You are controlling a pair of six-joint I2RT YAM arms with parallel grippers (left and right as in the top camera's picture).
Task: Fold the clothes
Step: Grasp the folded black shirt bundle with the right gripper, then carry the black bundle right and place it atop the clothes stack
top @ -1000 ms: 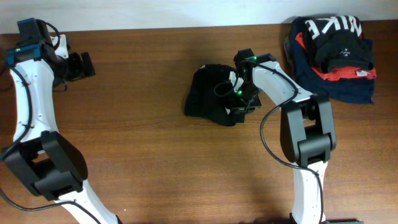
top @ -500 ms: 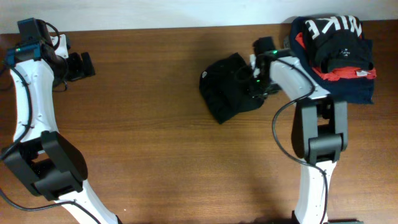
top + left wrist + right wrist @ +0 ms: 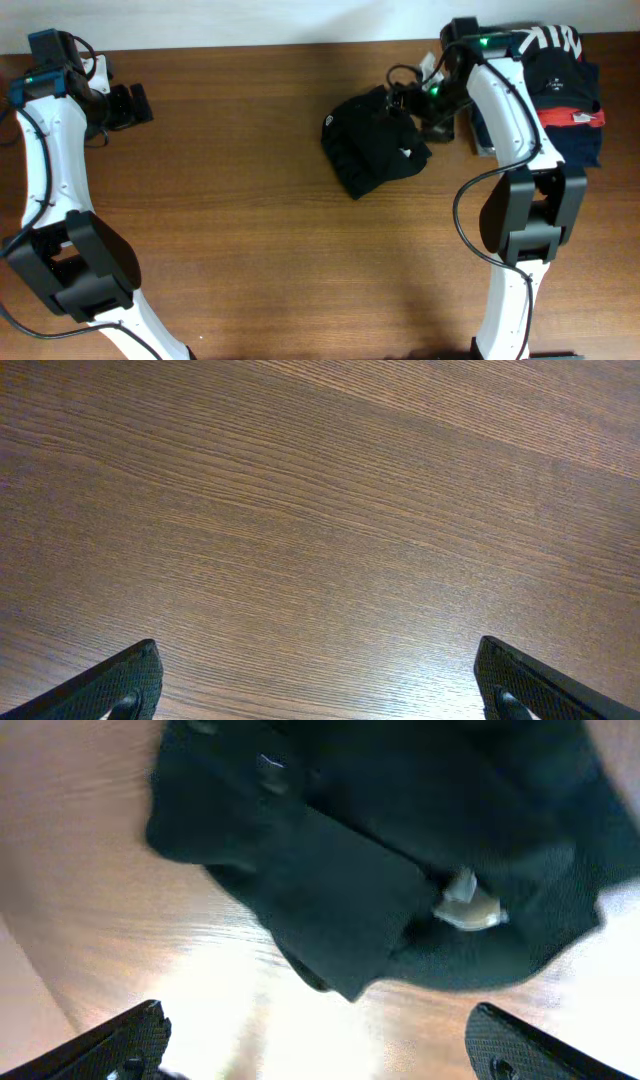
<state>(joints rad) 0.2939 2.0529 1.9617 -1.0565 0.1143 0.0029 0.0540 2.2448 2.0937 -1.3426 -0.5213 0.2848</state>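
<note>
**Overhead and wrist views.** The black polo shirt (image 3: 372, 145) lies bunched on the table (image 3: 250, 230), just left of the folded Nike pile (image 3: 578, 142). My right gripper (image 3: 325, 1042) hangs between pile and shirt, its fingers spread wide and holding nothing. My left gripper (image 3: 320, 685), far left of the pile, is likewise spread over bare wood.

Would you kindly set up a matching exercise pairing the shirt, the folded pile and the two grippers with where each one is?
1. black polo shirt
2. folded NIKE garments
3. left gripper
4. right gripper

A. open over bare table, far left
B. bunched up near the middle
C. open beside the shirt
D. stacked at the far right corner

Pairs: 1-B, 2-D, 3-A, 4-C
</note>
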